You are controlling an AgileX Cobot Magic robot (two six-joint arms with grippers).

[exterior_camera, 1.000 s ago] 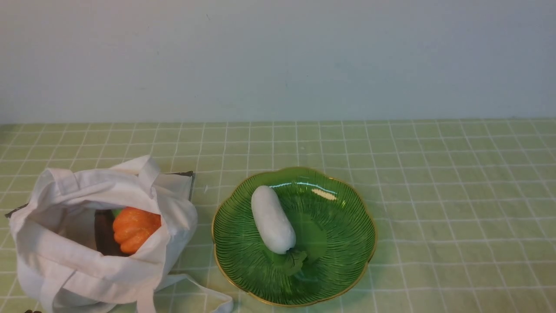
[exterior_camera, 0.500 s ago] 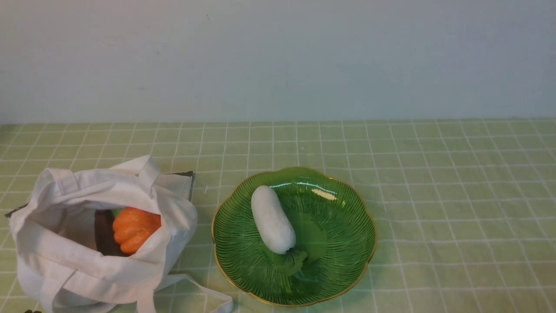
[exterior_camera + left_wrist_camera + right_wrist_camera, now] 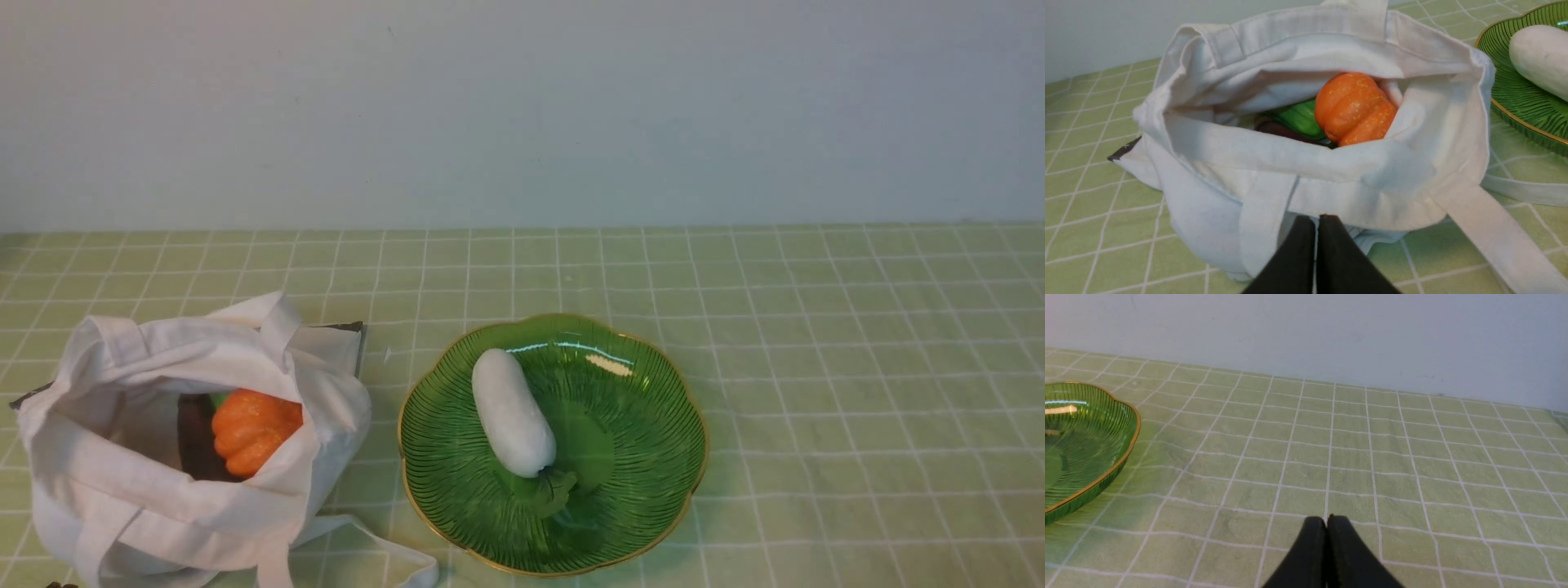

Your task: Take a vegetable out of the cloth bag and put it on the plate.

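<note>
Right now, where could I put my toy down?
Maybe right of the plate, or behind it, before the wall. It's crowded between the plate and the bag, where a strap lies.

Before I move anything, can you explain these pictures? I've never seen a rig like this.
It's a robot with two arms. The front picture looks forward from between them; each of the others comes from a camera on one wrist.

On the checked green cloth, a white fabric bag sits to the left, with an orange ridged vegetable and something green inside. Near the middle, a green plate holds a white radish.

The dark tips low in the wrist pictures are the left fingers and right fingers, both closed, holding nothing.
</note>
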